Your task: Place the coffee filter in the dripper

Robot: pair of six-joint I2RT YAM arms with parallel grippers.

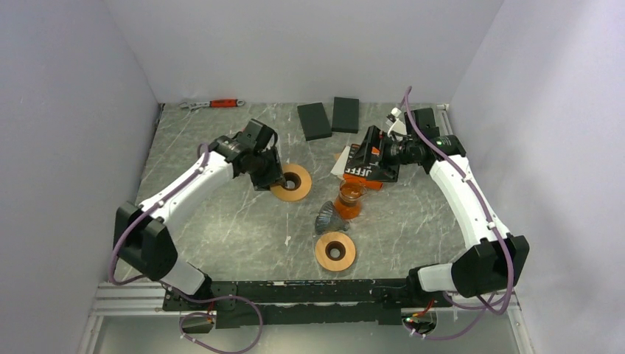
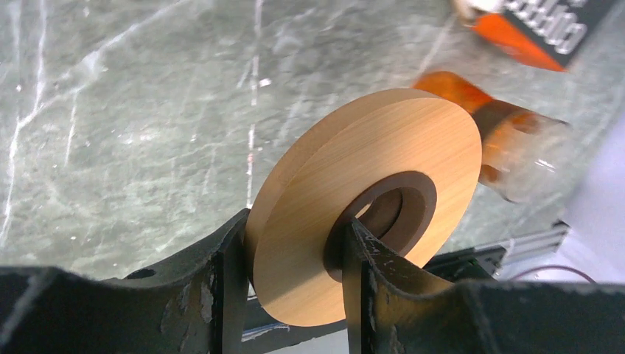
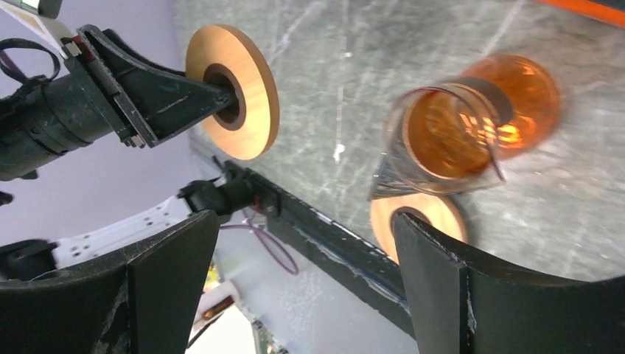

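Note:
My left gripper (image 1: pixel 276 177) (image 2: pixel 295 236) is shut on a wooden ring (image 1: pixel 292 182) (image 2: pixel 368 214) (image 3: pixel 236 92), one finger through its hole and the other on its outer rim. The ring is tilted off the table. The dark grey dripper (image 1: pixel 329 217) (image 3: pixel 435 147) lies on its side against an orange glass carafe (image 1: pixel 351 199) (image 2: pixel 508 140) (image 3: pixel 516 96). My right gripper (image 1: pixel 362 152) (image 3: pixel 304 228) stands open and empty over a black and orange box (image 1: pixel 372 169) (image 2: pixel 538 29). A white paper corner (image 1: pixel 340 164) pokes out beside the box; I cannot tell whether it is the coffee filter.
A second wooden ring (image 1: pixel 335 251) (image 3: pixel 427 214) lies flat near the front rail. Two dark flat blocks (image 1: pixel 315 120) (image 1: pixel 345 114) sit at the back. A red-handled wrench (image 1: pixel 217 104) rests at the back left corner.

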